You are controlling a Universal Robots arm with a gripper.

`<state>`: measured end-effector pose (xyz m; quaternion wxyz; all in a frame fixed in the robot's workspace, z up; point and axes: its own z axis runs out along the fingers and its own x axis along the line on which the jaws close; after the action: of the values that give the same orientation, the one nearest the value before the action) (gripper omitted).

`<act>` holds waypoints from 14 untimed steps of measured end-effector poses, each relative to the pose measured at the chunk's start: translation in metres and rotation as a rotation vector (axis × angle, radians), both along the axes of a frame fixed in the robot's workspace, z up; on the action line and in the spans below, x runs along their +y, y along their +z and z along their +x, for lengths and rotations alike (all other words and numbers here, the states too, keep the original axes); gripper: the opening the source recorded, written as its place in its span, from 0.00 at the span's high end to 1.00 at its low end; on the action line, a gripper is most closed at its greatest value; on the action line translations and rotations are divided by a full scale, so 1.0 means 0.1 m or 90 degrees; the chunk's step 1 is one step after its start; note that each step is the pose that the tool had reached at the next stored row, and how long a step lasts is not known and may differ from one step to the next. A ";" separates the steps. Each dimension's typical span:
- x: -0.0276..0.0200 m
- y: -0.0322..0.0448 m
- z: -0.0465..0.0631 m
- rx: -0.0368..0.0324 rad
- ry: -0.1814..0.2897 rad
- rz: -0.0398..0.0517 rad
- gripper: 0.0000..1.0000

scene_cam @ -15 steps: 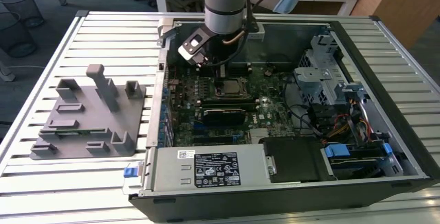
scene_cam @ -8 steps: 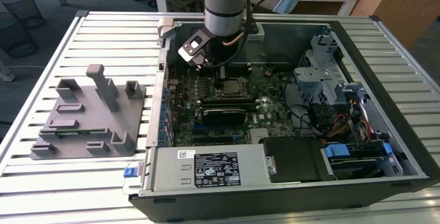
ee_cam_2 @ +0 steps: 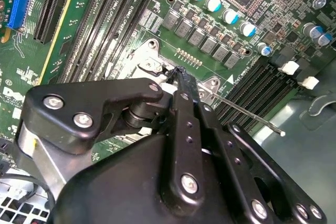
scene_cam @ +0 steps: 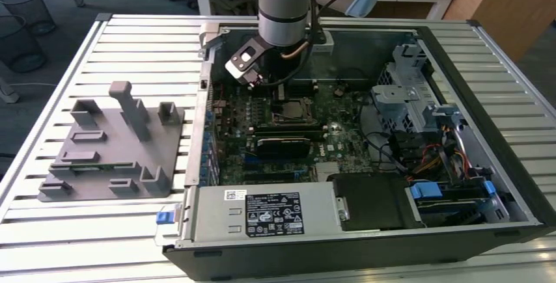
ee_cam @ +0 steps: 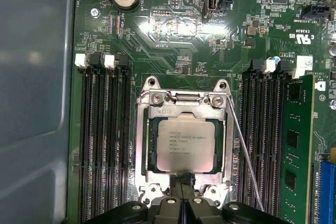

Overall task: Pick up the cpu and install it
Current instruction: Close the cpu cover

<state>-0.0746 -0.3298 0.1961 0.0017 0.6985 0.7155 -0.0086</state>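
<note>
Cpu (ee_cam: 185, 142) lies flat in socket (ee_cam: 144, 150), w/ lever (ee_cam: 244, 150) beside it, in the first wrist view. Gripper (ee_cam: 184, 182) is clenched on nothing, tip at socket's edge, just beside cpu. In the second wrist view, gripper body hides cpu. In exterior view, arm (scene_cam: 284, 10) at upper centre covers fingertips.

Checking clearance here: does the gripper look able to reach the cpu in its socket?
Probably yes: the gripper hangs just beside the cpu, nothing between them, though the metal frame rims the chip's edges.
</note>
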 end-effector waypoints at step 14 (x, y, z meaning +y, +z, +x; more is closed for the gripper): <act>0.002 0.084 0.00 -0.0002 0.000 0.0003 0.89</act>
<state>-0.0745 -0.3296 0.2045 0.0017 0.6985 0.7155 -0.0084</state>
